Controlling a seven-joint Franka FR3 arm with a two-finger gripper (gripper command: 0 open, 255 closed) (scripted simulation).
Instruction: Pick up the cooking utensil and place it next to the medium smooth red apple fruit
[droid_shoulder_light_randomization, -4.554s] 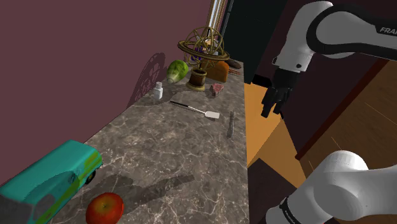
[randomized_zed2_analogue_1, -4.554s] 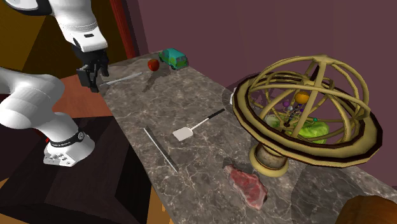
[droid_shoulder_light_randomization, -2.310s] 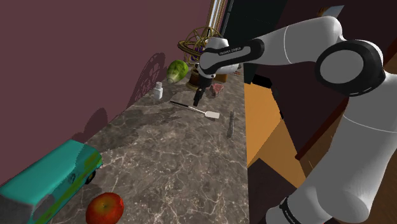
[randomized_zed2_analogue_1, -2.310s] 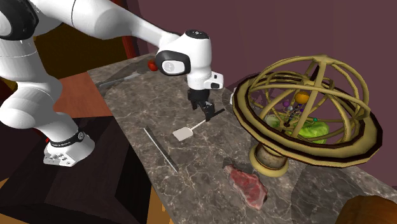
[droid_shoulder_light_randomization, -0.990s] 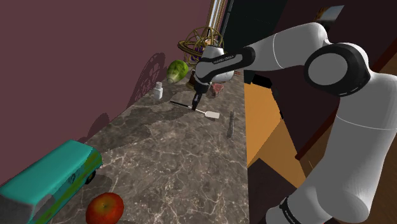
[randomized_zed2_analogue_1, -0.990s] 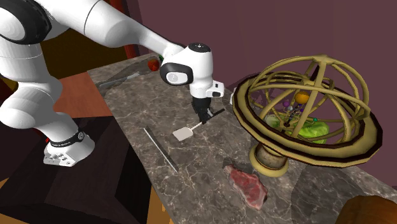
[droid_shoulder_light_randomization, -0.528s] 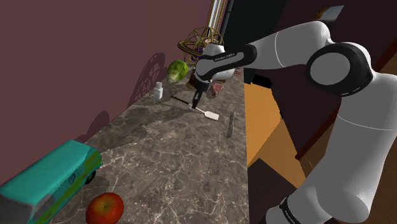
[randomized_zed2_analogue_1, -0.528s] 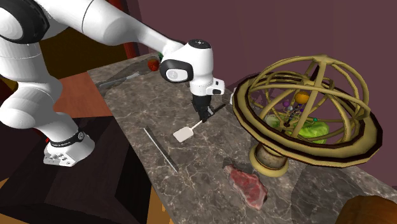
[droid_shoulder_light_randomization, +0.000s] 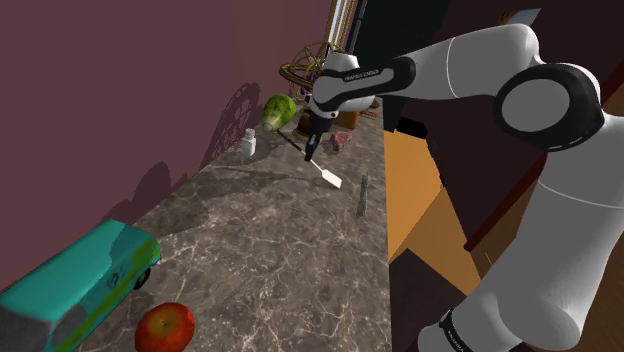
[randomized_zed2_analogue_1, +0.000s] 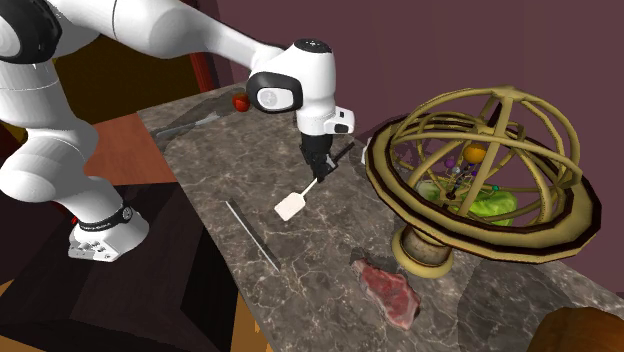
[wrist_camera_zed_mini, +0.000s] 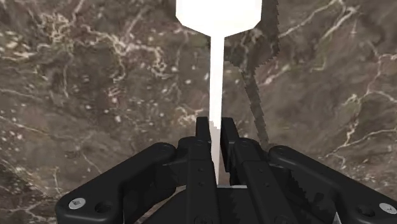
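My black gripper (droid_shoulder_light_randomization: 312, 150) is shut on the shaft of a white spatula (droid_shoulder_light_randomization: 329, 179), holding it above the marble counter (droid_shoulder_light_randomization: 270, 250) with the blade hanging lower than the handle. In the second exterior view the gripper (randomized_zed2_analogue_1: 318, 166) clasps the shaft and the blade (randomized_zed2_analogue_1: 290, 206) hangs clear of the stone. In the wrist view the fingers (wrist_camera_zed_mini: 202, 135) pinch the thin white shaft (wrist_camera_zed_mini: 217, 89). The red apple (droid_shoulder_light_randomization: 165, 328) lies far from the gripper at the counter's near end, beside a teal toy car (droid_shoulder_light_randomization: 78, 283); the apple (randomized_zed2_analogue_1: 241, 101) also shows in the second exterior view.
A brass armillary globe (randomized_zed2_analogue_1: 490, 170), a lettuce (droid_shoulder_light_randomization: 280, 110), a small white bottle (droid_shoulder_light_randomization: 248, 143) and a slab of meat (randomized_zed2_analogue_1: 388, 292) crowd the counter's far end. A thin metal rod (droid_shoulder_light_randomization: 363, 195) lies near the counter's edge, beyond which the floor drops away.
The gripper has risen with the spatula, lifting it off the counter; the spatula now tilts with its blade downward.
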